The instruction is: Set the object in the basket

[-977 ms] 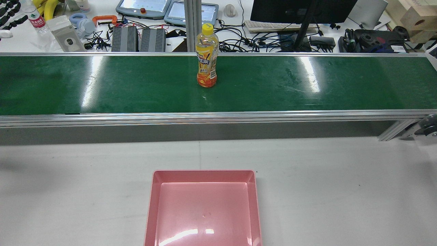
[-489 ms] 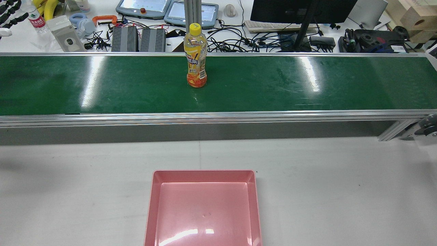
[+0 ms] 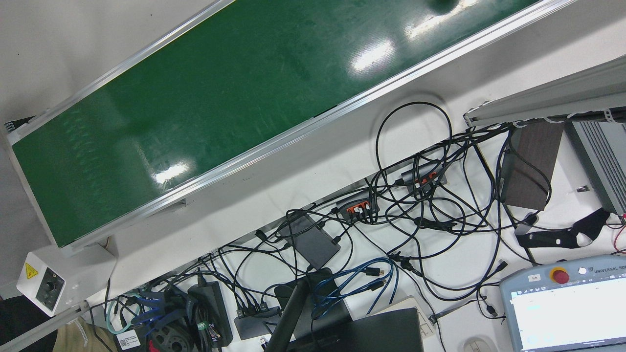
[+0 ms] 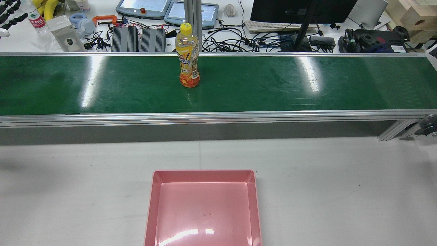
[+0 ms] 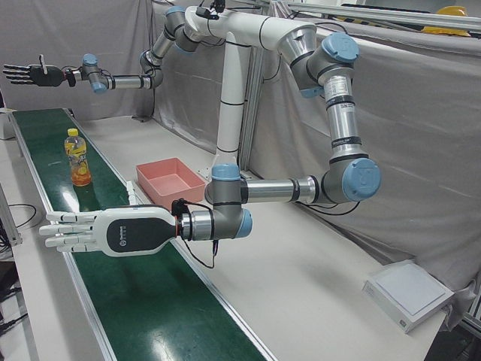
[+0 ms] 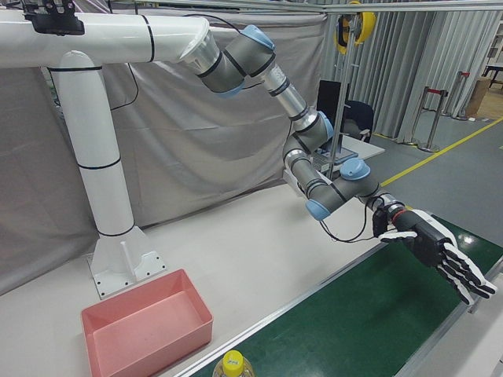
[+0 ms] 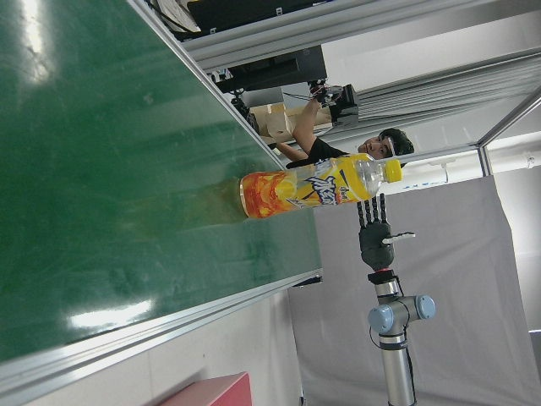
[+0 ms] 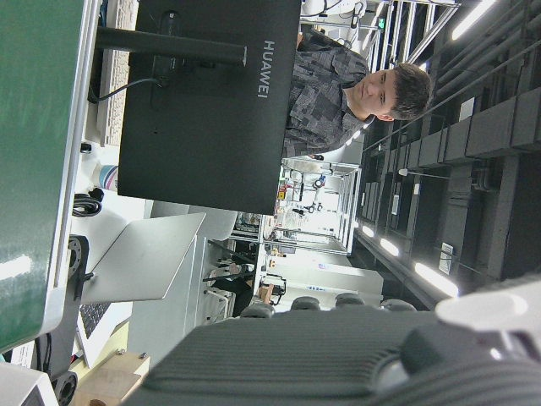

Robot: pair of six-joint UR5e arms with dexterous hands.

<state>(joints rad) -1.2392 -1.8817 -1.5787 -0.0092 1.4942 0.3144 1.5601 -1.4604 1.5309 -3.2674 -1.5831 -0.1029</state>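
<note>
An orange drink bottle with a yellow cap stands upright on the green conveyor belt, a little left of the middle in the rear view. It also shows in the left-front view and the left hand view. The pink basket sits empty on the white table in front of the belt. My left hand is open and flat, low over the belt's operator-side edge, well apart from the bottle; the right-front view shows it too. My right hand is open, high above the belt's far end.
Behind the belt a desk holds a monitor, teach pendants, power bricks and tangled cables. A control box sits at the belt's right end. The white pedestal stands behind the basket.
The bottle has travelled left along the belt in the rear view, still upright. The basket has not moved. Part of my left hand appears in the rear view.
</note>
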